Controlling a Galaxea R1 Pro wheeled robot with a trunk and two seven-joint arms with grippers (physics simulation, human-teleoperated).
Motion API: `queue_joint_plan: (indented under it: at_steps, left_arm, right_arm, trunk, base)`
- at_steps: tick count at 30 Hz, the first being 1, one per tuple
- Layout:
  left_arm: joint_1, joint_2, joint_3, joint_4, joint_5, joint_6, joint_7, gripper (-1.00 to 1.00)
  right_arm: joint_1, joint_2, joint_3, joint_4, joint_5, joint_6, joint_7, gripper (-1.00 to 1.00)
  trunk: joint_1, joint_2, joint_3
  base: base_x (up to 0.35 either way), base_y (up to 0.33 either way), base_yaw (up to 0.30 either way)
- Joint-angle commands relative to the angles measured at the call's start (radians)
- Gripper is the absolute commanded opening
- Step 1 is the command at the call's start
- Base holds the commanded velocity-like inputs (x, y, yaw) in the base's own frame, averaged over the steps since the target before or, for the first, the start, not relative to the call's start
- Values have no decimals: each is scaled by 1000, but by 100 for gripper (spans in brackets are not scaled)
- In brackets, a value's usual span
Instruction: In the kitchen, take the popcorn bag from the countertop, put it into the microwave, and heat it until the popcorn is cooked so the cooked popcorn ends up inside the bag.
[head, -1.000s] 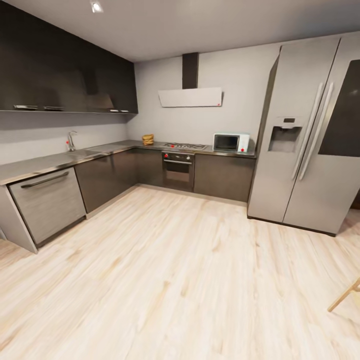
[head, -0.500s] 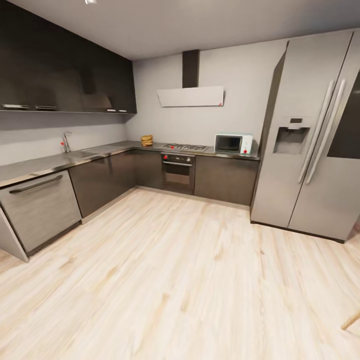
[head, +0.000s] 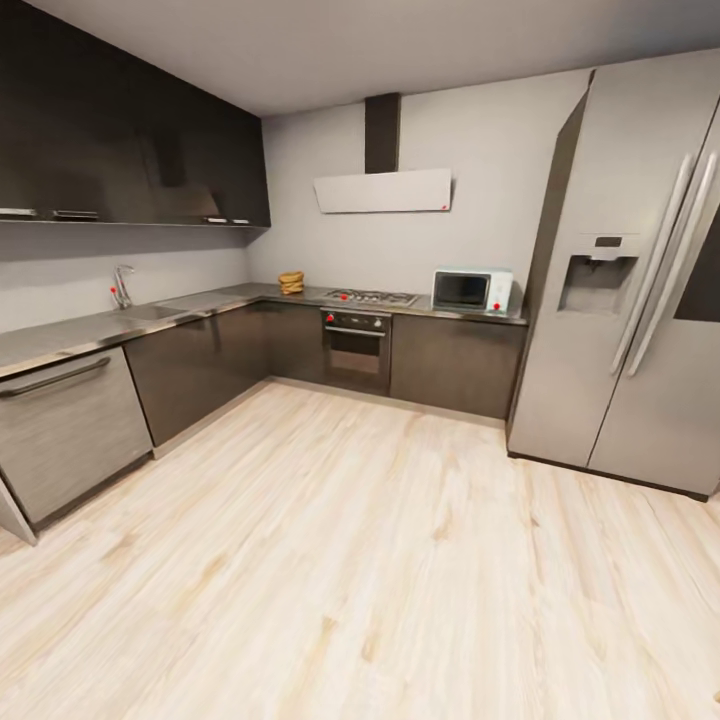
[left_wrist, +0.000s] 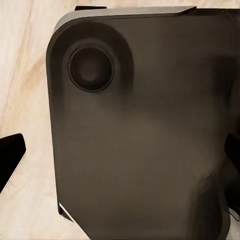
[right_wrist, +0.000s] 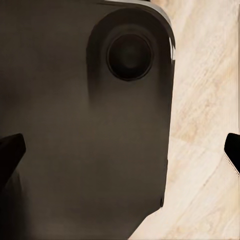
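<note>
Two wrist views look down on the dark base (left_wrist: 140, 135) over pale floor (right_wrist: 205, 125). Left gripper (left_wrist: 120, 165): black fingertips at opposite frame edges, spread wide, holding nothing. Right gripper (right_wrist: 120, 155): the same. Head view: bag (head: 291, 283) on the countertop (head: 200, 302) at 11 o'clock, far off. Microwave (head: 471, 290) at 1 o'clock, past the hob (head: 372, 297), beside the fridge (head: 630, 280).

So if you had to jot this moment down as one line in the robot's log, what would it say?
phase: crossing kitchen floor | popcorn bag: on countertop, left of hob | microwave: door closed, beside fridge | both jaws: open, holding nothing
</note>
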Motion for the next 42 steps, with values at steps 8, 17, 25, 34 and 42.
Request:
queue_joint_plan:
  at_steps: [8, 17, 25, 34, 42]
  left_arm:
    - [0, 0, 1, 0, 2, -1, 0, 100]
    - [0, 0, 1, 0, 2, -1, -1, 100]
    - [0, 0, 1, 0, 2, -1, 0, 100]
    - [0, 0, 1, 0, 2, -1, 0, 100]
    - [0, 0, 1, 0, 2, -1, 0, 100]
  right_arm:
    - [0, 0, 0, 0, 0, -3, -1, 100]
    - [0, 0, 0, 0, 0, -3, -1, 100]
    - [0, -1, 0, 0, -1, -2, -1, 100]
    - [0, 0, 1, 0, 4, -2, -1, 100]
    - [0, 1, 3, 0, 7, -2, -1, 100]
  trunk:
    - [1, 0, -1]
    - [1, 0, -1]
    - [1, 0, -1]
    - [1, 0, -1]
    - [1, 0, -1]
  base:
    - [298, 0, 0]
    - [293, 0, 0]
    - [287, 0, 0]
    - [286, 0, 0]
    - [285, 0, 0]
